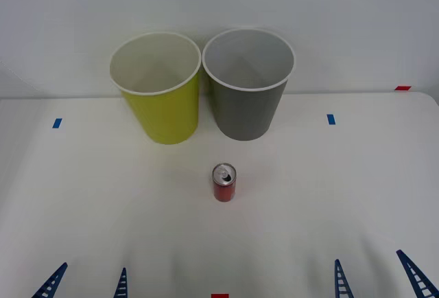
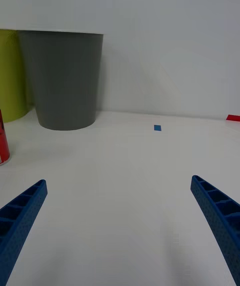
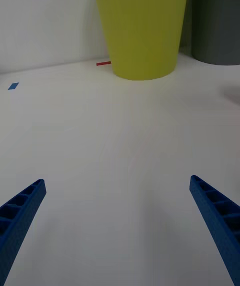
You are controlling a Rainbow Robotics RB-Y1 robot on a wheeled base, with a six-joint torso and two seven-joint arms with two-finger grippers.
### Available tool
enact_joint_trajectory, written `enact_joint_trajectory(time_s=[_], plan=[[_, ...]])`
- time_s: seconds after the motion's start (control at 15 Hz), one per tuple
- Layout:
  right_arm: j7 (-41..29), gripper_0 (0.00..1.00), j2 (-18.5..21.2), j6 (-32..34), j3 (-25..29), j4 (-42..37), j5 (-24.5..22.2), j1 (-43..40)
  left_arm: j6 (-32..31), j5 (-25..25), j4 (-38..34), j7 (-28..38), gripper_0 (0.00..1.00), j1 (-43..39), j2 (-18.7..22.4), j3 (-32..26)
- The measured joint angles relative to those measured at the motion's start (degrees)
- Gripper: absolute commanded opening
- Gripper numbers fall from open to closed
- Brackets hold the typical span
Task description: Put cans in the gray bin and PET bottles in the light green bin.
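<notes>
Altogether, one can (image 1: 224,182) and two bins stand on the white table (image 1: 82,195), with two grippers low at its near edge. The can is small and red, upright, its silver top showing a pull-tab opening. It stands ahead of both grippers, about midway between them, and touches neither.

Farther ahead, against the wall, the light green bin (image 1: 161,99) and the gray bin (image 1: 250,92) stand upright side by side; their white rims look to be touching or very nearly so, though that cannot be told for sure. The green one lies ahead of the left gripper's jaws, the gray one ahead of the right gripper's and a little inward. The can stands in front of the gap between them, well short of either.

Both grippers have their blue ribbed fingers spread wide with nothing between them but bare table. In the right wrist view the can shows just beyond and outside one fingertip.

Two blue tape marks (image 1: 57,123) lie on the table, one to each side, and three red marks (image 1: 402,88), one at the far right corner, one at the near edge and one by the wall behind the green bin.
</notes>
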State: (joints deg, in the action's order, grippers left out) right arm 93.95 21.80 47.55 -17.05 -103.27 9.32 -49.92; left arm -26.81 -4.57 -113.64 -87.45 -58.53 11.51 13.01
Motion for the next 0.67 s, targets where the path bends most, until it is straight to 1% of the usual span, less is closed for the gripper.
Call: enact_joint_trajectory(time_s=[0.13,0.2,0.27,0.4,0.53,0.67], plan=[[0.0,1.0,0.0,0.0,0.0,0.0,0.0,0.0,0.0,0.1,1.5,0.1,1.0,0.4,0.6,0.1],[0.0,1.0,0.0,0.0,0.0,0.0,0.0,0.0,-1.2,0.3,1.9,0.1,1.0,0.8,1.7,0.2],[0.0,1.0,0.0,0.0,0.0,0.0,0.0,0.0,-2.7,0.5,2.0,0.2,1.0,1.4,4.0,0.6],[0.0,1.0,0.0,0.0,0.0,0.0,0.0,0.0,-5.3,0.5,2.1,0.0,1.0,4.4,10.2,2.0],[0.0,1.0,0.0,0.0,0.0,0.0,0.0,0.0,-6.2,0.2,2.2,-0.2,1.0,8.9,16.1,4.2],[0.0,1.0,0.0,0.0,0.0,0.0,0.0,0.0,-6.1,0.0,2.2,-0.2,1.0,12.1,19.9,6.4]])
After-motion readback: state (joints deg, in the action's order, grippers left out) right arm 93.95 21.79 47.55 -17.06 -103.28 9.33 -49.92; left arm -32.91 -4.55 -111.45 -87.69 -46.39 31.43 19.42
